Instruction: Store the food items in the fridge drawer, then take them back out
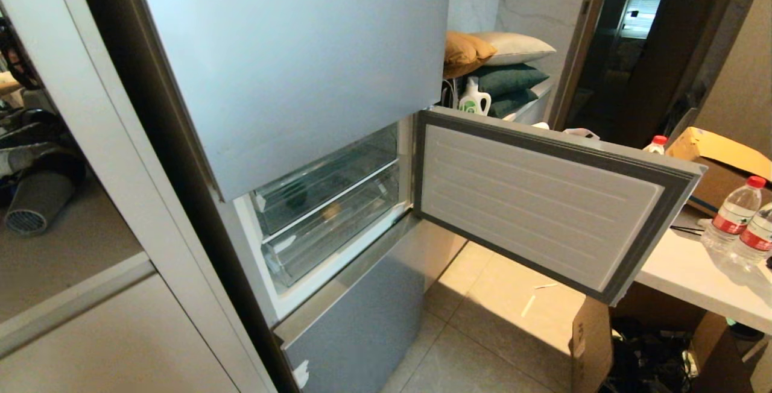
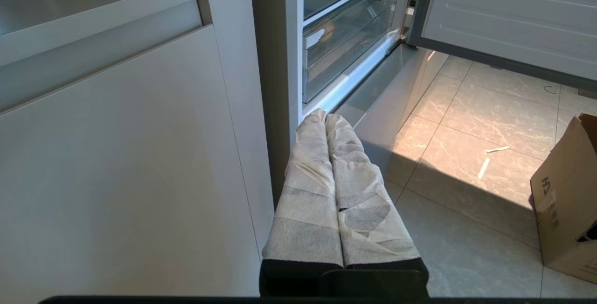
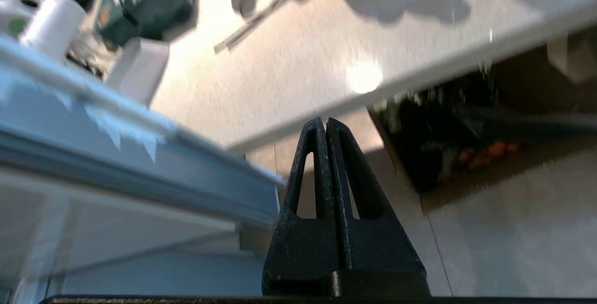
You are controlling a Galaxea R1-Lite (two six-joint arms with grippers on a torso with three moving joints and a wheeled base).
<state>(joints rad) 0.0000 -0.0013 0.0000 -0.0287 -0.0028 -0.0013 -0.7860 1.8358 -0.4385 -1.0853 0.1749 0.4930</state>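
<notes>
Right tool [image 3: 325,124] is closed and empty, tips pressed together, hovering just beside the outer edge of the swung-open middle fridge door [image 1: 537,200], higher than the white surface [image 1: 687,272] with water bottles [image 1: 733,215]. Left tool [image 2: 325,117] is closed too, parked low by the cabinet [image 2: 116,155], well apart from the clear drawers [image 1: 329,206]. Brownish food lump [image 1: 330,212] sits inside a drawer.

Sunlight falls warm across the floor tiles [image 1: 482,296]; the open fridge door [image 1: 543,200] throws shadow there. The right wrist view is motion-blurred.
</notes>
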